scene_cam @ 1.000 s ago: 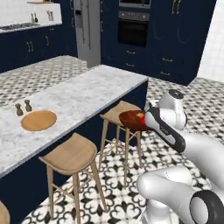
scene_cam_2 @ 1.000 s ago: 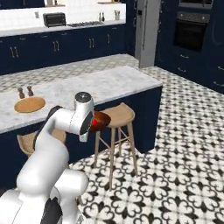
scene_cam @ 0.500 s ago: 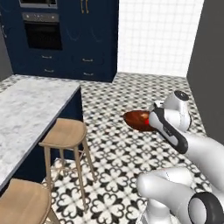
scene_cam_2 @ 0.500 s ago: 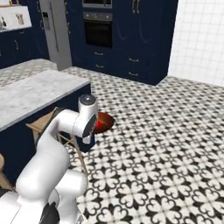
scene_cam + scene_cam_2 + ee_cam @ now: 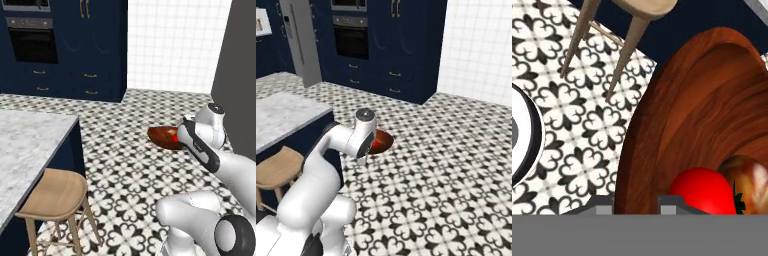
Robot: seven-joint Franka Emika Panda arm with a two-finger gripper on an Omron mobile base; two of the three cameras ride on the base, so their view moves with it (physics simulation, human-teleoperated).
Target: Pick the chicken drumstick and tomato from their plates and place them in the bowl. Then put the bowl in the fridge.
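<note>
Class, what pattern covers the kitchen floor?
Black-and-white floral tiles, clearest in the right base view.

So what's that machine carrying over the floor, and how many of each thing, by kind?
Bowl: 1
Tomato: 1
Chicken drumstick: 1
Total: 3, both foods lying inside the bowl.

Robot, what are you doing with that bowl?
The white robot arm's gripper is shut on the rim of the reddish-brown bowl, holding it up over the patterned floor. Inside sit the tomato and the chicken drumstick. The grey fridge stands across the kitchen.
</note>
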